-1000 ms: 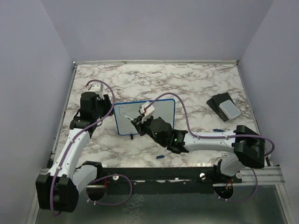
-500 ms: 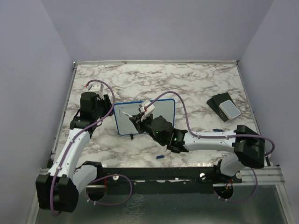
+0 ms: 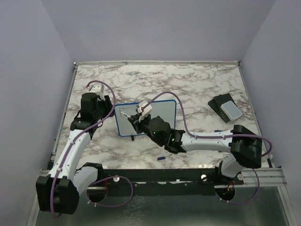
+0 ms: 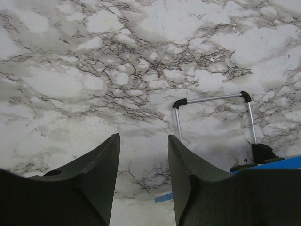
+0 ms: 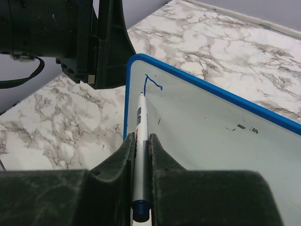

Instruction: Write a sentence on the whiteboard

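Note:
The whiteboard (image 3: 164, 112), white with a thin blue frame, stands tilted at the table's middle. My right gripper (image 3: 135, 121) is over its left part, shut on a white marker (image 5: 141, 113) with a blue end cap. The marker's tip touches the board (image 5: 211, 141) near its top left corner. Of the sentence only a short blue stroke (image 5: 151, 84) shows, just above the tip. My left gripper (image 3: 107, 107) is open and empty beside the board's left edge. The left wrist view shows the board's blue edge (image 4: 287, 162) and wire stand (image 4: 211, 99).
A dark block with a pale grey pad (image 3: 225, 108) lies at the right. A small blue piece (image 3: 161, 158) lies near the front edge, and another (image 3: 219, 130) lies near the right arm. Purple walls close in the table on three sides.
My right gripper has moved a little to the left along the board with the marker in it. The left arm has not moved.

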Robot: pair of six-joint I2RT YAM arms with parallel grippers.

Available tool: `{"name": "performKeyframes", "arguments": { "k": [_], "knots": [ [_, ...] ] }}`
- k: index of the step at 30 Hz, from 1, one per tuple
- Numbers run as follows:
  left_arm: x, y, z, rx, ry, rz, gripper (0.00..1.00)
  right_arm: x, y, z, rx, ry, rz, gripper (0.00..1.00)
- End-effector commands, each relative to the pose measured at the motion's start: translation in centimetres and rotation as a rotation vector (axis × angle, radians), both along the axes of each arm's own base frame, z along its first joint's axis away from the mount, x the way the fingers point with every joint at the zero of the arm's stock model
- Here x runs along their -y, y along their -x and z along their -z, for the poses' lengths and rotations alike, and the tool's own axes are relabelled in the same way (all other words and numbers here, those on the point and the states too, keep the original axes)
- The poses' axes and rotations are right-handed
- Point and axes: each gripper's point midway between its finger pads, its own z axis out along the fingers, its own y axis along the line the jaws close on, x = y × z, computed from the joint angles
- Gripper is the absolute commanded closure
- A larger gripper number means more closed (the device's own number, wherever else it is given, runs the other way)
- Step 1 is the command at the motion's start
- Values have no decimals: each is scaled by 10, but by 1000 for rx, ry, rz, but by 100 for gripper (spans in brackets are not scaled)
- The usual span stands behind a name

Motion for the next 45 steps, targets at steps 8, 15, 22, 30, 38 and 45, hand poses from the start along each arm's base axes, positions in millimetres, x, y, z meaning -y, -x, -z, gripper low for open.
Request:
{"name": "performKeyframes", "arguments": {
  "k": [8, 15, 22, 30, 38, 45],
  "knots": [
    [5, 6, 1, -1, 4, 33, 53, -2, -11, -5, 17, -2, 67, 99],
    [5, 6, 1, -1, 4, 33, 53, 4, -13, -3, 16, 1, 92, 99],
    [5, 6, 1, -2, 3, 30, 53, 12, -14, -2, 17, 6, 117, 99],
    [4, 6, 1, 0, 3, 29, 53, 16, -15, 0, 18, 14, 131, 99],
    [4, 6, 0, 0, 0, 29, 53, 11, -2, -15, 55, -26, 26, 100],
    [4, 6, 1, -3, -1, 27, 53, 14, 12, -23, 64, -56, -45, 99]
  ]
}}
